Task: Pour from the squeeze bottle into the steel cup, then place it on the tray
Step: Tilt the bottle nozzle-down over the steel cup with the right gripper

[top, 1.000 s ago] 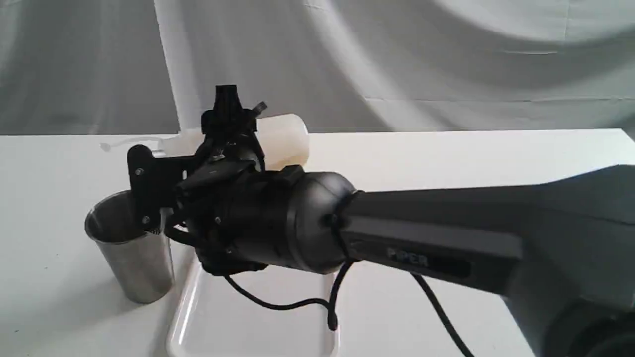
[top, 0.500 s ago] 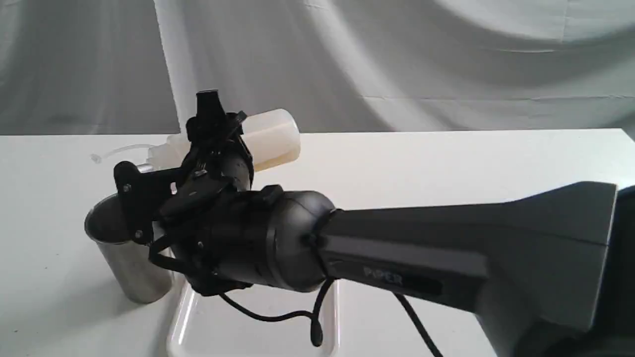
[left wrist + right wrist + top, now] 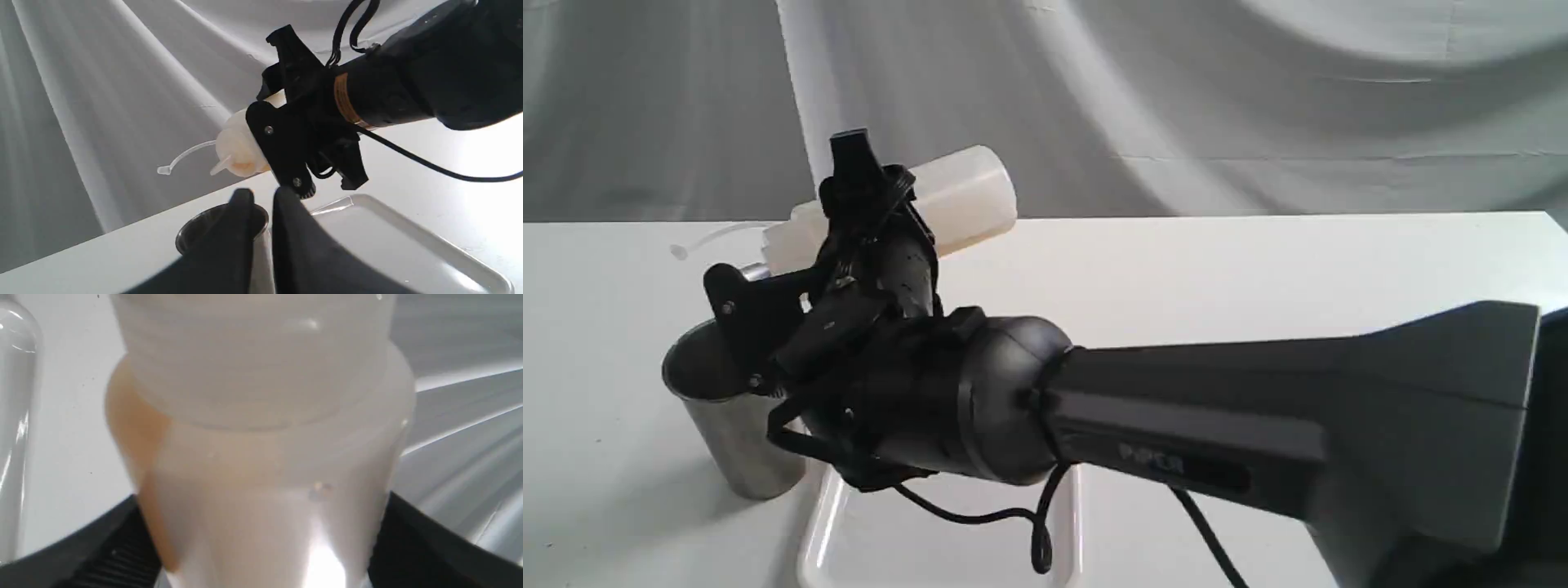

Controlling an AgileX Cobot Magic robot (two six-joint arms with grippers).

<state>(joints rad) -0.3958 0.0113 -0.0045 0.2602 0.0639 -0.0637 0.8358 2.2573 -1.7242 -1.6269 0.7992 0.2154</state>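
Backdrop: pale grey cloth (image 3: pixel 1217 90) hangs in soft folds, with a white bench (image 3: pixel 1298 261) in front carrying everything.
Cup: the steel cup (image 3: pixel 739 449) stands upright on the bench, at the left.
Tray: the tray (image 3: pixel 866 547), white and glossy, lies flat on the bench, its left edge just beside the steel cup.
Arm: the big dark right arm (image 3: pixel 1217 408) comes in from the right, low over the tray, with a cable (image 3: pixel 980 514) dangling beneath it.
Grip: the right hand (image 3: pixel 265 555) is clenched on the squeeze bottle (image 3: pixel 964 196), a finger on each side of the body. It's a firm hold, up in the air.
Bottle: it's tipped well over, base high to the right and domed cap low to the left. The thin nozzle (image 3: pixel 218 167) points down above the steel cup's end of the bench, and the cap strap (image 3: pixel 184 155) trails loose beyond it. Whether the tip sits right over the mouth is hard to call.
Liquid: amber liquid (image 3: pixel 245 165) is pooled against the cap end.
Left: the left hand (image 3: pixel 261 212) hovers near the steel cup, fingers drawn almost together with only a thin gap, gripping nothing.
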